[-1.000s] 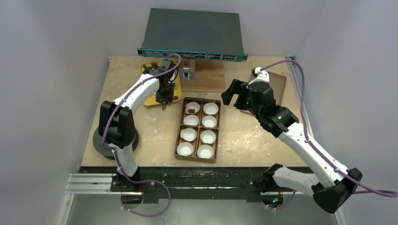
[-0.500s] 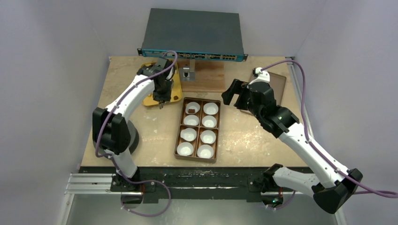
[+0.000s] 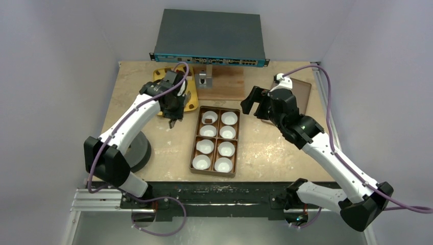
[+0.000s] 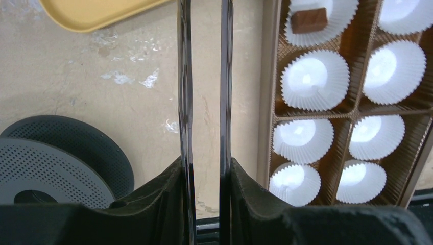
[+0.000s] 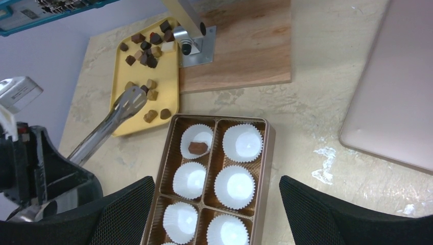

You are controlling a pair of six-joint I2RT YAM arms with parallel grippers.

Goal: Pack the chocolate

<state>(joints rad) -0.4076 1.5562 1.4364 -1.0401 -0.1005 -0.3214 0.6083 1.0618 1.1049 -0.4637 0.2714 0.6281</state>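
Several chocolate pieces [image 5: 148, 48], dark brown and tan, lie on a yellow tray [image 5: 122, 71]. One brown piece [image 5: 197, 148] sits in the far left paper cup of the brown box [image 5: 268, 148]; it also shows in the left wrist view [image 4: 309, 20]. The other cups are empty. My left gripper [image 4: 204, 168] is shut on metal tongs [image 5: 122, 109], whose tip lies over the tray's near end beside a few pieces. I cannot tell if the tip holds a piece. My right gripper [image 5: 212, 204] is open and empty to the right of the box.
A flat pinkish-brown lid [image 5: 393, 92] lies right of the box. A wooden board [image 5: 240, 46] with a metal bracket [image 5: 191, 46] and a network switch [image 3: 209, 35] stand at the back. A dark perforated disc [image 4: 51, 163] sits near the left arm.
My left arm's elbow has swung out to the left and nearer. The gripper with the tongs has shifted a little left and towards me. The right arm has not moved.
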